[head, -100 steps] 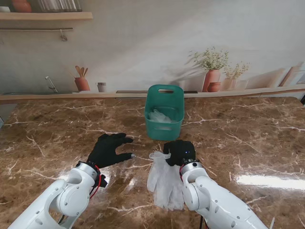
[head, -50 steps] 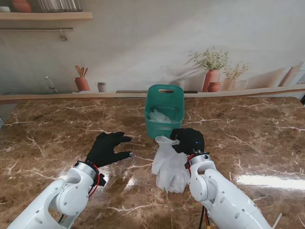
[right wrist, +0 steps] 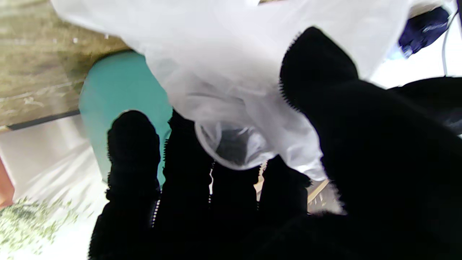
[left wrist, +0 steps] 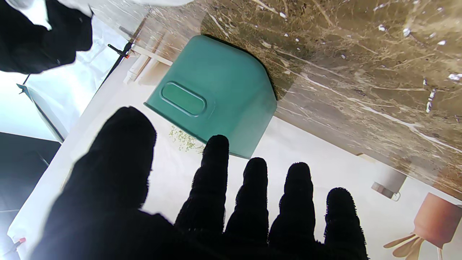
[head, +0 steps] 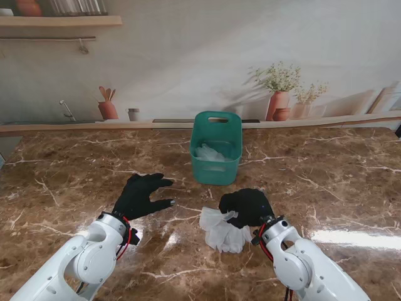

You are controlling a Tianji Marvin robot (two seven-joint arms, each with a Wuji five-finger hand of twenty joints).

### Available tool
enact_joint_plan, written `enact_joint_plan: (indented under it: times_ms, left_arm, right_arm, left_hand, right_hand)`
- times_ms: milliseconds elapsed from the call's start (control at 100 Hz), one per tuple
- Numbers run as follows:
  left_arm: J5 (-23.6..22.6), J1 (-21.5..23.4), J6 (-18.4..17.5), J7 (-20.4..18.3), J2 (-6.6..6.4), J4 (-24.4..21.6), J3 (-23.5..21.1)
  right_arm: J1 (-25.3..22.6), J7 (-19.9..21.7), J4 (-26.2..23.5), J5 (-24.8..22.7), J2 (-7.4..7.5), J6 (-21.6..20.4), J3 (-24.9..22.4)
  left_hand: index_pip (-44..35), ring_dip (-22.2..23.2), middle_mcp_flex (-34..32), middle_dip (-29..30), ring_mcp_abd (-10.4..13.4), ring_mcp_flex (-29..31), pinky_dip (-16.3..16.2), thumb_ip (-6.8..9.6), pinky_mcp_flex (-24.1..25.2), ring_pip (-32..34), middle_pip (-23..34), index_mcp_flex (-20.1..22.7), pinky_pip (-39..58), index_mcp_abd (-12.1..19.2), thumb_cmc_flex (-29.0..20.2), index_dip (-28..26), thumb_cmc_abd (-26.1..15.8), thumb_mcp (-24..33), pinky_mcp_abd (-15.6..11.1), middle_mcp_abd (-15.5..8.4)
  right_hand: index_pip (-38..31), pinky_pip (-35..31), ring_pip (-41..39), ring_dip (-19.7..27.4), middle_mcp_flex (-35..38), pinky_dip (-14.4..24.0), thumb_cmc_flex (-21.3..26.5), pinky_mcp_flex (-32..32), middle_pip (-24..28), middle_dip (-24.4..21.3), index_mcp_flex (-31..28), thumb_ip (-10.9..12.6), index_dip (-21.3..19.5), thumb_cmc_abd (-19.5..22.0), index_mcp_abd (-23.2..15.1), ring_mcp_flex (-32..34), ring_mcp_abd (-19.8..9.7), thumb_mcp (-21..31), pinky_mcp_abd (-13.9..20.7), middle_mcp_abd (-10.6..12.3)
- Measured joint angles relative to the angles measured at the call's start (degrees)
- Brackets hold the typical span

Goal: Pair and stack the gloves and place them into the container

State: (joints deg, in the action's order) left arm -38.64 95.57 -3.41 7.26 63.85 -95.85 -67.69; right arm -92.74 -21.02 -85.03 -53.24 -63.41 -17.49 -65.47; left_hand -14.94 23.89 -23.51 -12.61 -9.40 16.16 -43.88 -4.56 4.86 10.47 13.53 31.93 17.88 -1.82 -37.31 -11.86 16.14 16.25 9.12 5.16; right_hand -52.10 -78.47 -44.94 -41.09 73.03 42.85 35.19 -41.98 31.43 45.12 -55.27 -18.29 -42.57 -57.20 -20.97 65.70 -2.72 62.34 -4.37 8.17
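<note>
The right hand (head: 247,207) is curling its black fingers (right wrist: 133,144) around the bunched white gloves (head: 222,229), gripping them just above the marble table (head: 326,188). The left hand (head: 141,195) is hovering still above the table, fingers spread and holding nothing. Compared with a moment ago, the gloves are hanging crumpled instead of lying stretched out, and the right hand is sitting nearer to me. The green container (head: 216,147) is standing farther off, already holding white material. I can read no writing anywhere.
</note>
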Motion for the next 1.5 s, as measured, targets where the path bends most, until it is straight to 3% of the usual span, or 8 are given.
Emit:
enact_joint_plan:
  times_ms: [230,340,430,550,730,940,1150,1500]
  left_arm:
    - [-0.1,0.0,0.0,0.1,0.00,0.0,0.2]
    - [-0.1,-0.1,-0.1,0.1,0.00,0.0,0.3]
    - [-0.1,-0.2,-0.2,-0.2,-0.01,0.0,0.3]
    - [-0.1,-0.2,-0.2,-0.4,-0.02,0.0,0.2]
    - [-0.2,-0.1,-0.5,0.1,-0.01,0.0,0.1]
    - [-1.2,1.2,-1.2,0.6,0.09,-1.0,-1.5]
    - [-2.0,2.8,-1.5,1.0,0.11,-2.4,-3.5]
    - [-2.0,3.6,-2.2,1.5,0.05,-2.8,-4.3]
  right_arm:
    - [-2.0,6.6,-1.7,-2.2,1.63,-0.8,-0.5]
    - [-2.6,17.0,-3.5,-1.8,2.44,-1.1,-1.5]
    - [-4.6,23.5,-6.8,0.7,2.84,-2.4,-4.4]
    - [-5.9,17.9,-8.6,1.3,3.26,-3.7,-5.3]
    - [-4.9,12.7,-10.0,-0.4,2.82,-4.2,-4.7]
    - [4.2,15.3,-7.8,-6.8,3.63,-4.4,1.8]
    - [13.2,15.5,-1.4,-9.6,4.80,-5.8,11.0]
    - [21.2,18.9,5.2,-10.0,5.49,-5.5,21.5]
  left_hand:
    - [0.0,0.0,0.0,0.0,0.0,0.0,-1.1,0.00,0.0,0.0,0.0,0.0,0.0,0.0,0.0,0.0,0.0,0.0,0.0,0.0]
    - [0.0,0.0,-0.2,0.0,0.0,0.0,-1.6,0.00,0.0,0.0,0.0,0.0,0.0,0.0,0.0,0.0,0.0,0.0,0.0,0.0]
    - [0.0,0.0,-0.6,0.0,0.0,0.0,-1.6,0.00,0.0,0.0,0.0,0.0,0.0,0.0,0.0,0.0,0.0,0.0,0.0,0.0]
    - [0.0,0.0,-0.6,0.0,0.0,0.0,-1.6,0.01,0.0,0.0,0.0,0.0,0.0,0.0,0.0,0.0,0.0,0.0,0.0,0.0]
    - [0.0,0.0,-0.6,0.0,0.0,0.3,-1.7,0.01,0.0,0.0,0.0,0.0,0.0,0.0,0.0,0.0,-0.6,0.0,0.0,0.0]
    - [0.0,0.0,-0.6,0.0,0.0,0.3,-1.9,0.01,0.0,0.0,0.0,0.0,0.0,0.0,0.0,0.0,-0.6,0.0,0.0,0.0]
    - [0.0,0.0,-0.6,0.0,0.0,0.3,-2.4,0.02,0.0,0.0,0.0,0.0,0.0,0.0,0.0,0.0,-0.6,-0.6,0.0,0.0]
    - [0.0,0.0,-0.6,0.1,0.0,0.3,-2.4,0.20,0.0,0.0,0.0,0.0,0.0,0.0,0.0,0.0,-1.1,-1.4,0.0,0.0]
  right_hand:
    - [0.0,0.4,0.7,-0.1,-0.1,-0.6,0.0,1.8,0.0,0.7,0.2,0.0,0.0,-0.3,0.0,-0.2,0.0,0.8,-0.2,0.1]
    - [7.1,7.6,8.6,0.6,-5.2,-1.0,-9.3,8.3,-4.9,-4.4,1.5,0.1,12.1,5.0,5.4,-6.4,0.4,-1.0,-0.7,-1.0]
    - [16.2,10.4,10.9,1.4,-6.7,-0.7,-17.3,10.6,-6.6,-8.5,0.2,7.9,11.1,16.0,9.0,-8.8,1.3,-6.7,-0.9,-2.2]
    - [18.7,11.1,11.4,1.4,-6.8,-0.1,-18.8,11.3,-6.8,-9.2,-0.6,10.7,10.3,23.0,9.5,-9.1,1.4,-12.7,-0.9,-2.4]
    - [2.0,14.8,12.3,3.5,-6.7,-0.3,-8.5,10.7,-7.0,-7.1,3.3,7.3,25.6,13.5,7.2,-9.1,1.3,3.1,-2.0,-2.2]
    - [25.0,20.4,24.4,7.4,-13.6,-5.5,0.9,10.4,-14.6,-14.0,6.1,7.1,14.6,9.7,8.2,-9.3,-1.1,12.2,-0.4,-0.7]
    - [32.8,27.0,33.2,18.7,-25.4,-7.1,0.6,14.3,-19.2,-23.6,14.8,9.5,17.8,9.7,9.1,-18.2,-3.7,12.6,0.4,-0.3]
    - [40.3,32.8,36.8,24.5,-38.8,-7.1,0.7,20.8,-22.3,-31.1,25.5,9.5,22.5,8.9,9.4,-30.3,-4.4,11.1,0.4,-0.7]
